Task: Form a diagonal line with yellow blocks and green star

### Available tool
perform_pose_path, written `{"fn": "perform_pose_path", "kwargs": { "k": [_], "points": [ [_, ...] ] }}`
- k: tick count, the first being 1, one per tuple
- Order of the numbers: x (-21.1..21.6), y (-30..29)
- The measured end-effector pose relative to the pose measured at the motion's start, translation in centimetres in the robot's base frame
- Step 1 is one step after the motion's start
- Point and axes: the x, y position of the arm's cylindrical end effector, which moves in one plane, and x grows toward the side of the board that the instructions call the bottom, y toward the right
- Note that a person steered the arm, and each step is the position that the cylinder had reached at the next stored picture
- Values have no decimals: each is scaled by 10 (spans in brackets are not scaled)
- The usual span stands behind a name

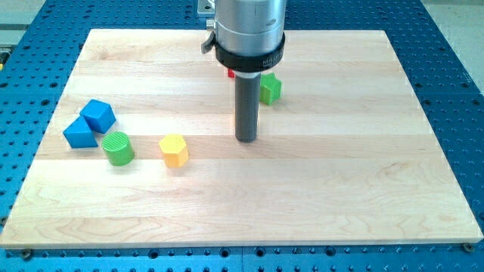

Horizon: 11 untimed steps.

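Yellow blocks are what I need, but I can see only one: a small yellow six-sided wooden block [174, 149], sitting left of the middle of the pale wooden board [363, 196]. Up near the view's top is a green block [271, 88]. It may be the green star, but the arm partly hides it, so I cannot tell its shape for sure. A tiny bit of red [231, 73] peeks out from behind the arm too.

I have no pincer, only a dark rod. My tip [246, 140] is down on the board, to the right of the yellow block and below the green one, touching neither.

Near the yellow block's left is a green round ribbed block [118, 147], with a blue cube [97, 115] and a blue wedge-like block [79, 133] just beyond.

If I push the yellow block leftward, I think it could bump the green round one. If I hit it off-centre, it may spin away. A second yellow block could be hiding behind the arm, and I might knock it blind.
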Motion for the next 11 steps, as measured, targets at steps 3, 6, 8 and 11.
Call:
{"fn": "perform_pose_path", "kwargs": {
  "k": [3,6,8,11],
  "points": [
    [41,-155],
    [26,-68],
    [8,-39],
    [-13,-81]
  ]
}}
